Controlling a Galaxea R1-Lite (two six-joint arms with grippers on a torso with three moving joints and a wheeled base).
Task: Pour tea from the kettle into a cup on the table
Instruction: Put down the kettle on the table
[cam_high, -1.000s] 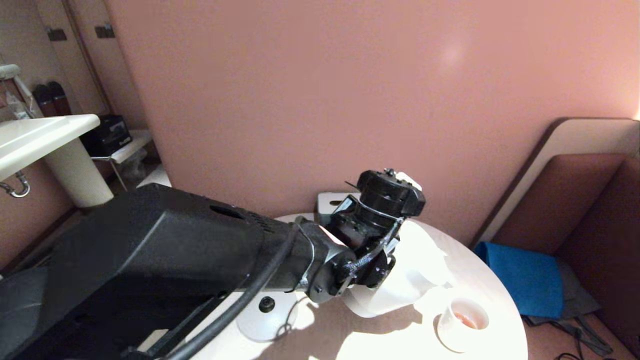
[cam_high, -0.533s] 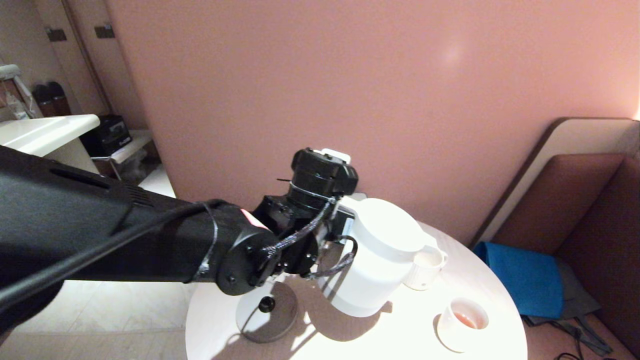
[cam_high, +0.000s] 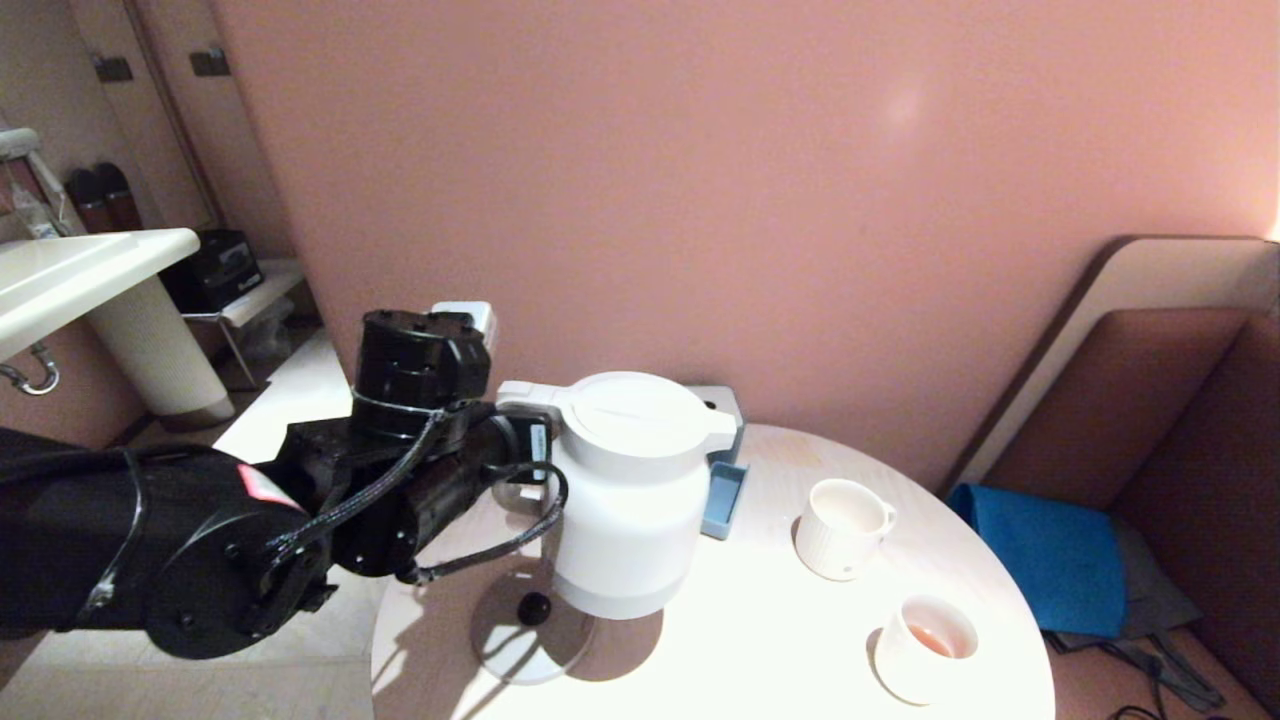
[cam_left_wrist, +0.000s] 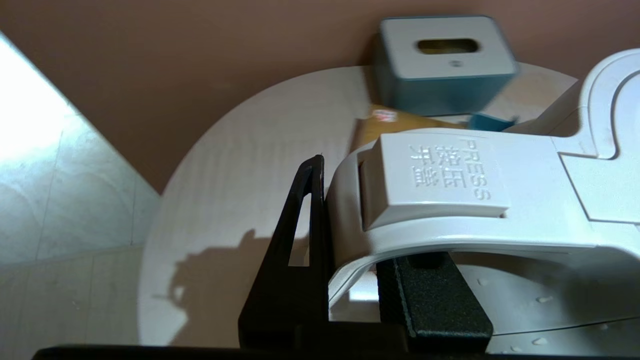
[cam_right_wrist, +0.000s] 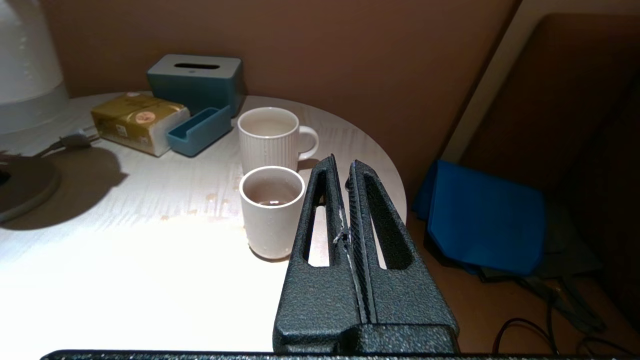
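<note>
Left end effector (cam_left_wrist: 350, 260) pinches the kettle (cam_high: 630, 500) by its loop handle (cam_left_wrist: 450, 200) — likely heavy, rigid, smooth-walled; the handle looks the safest hold — upright over the worktop (cam_high: 780, 640).

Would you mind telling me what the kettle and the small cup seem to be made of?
The kettle: probably matte white moulded plastic, going by the embossed lettering on its lid button. The cup: likely glazed ceramic, since its smooth white wall has a soft sheen.
</note>
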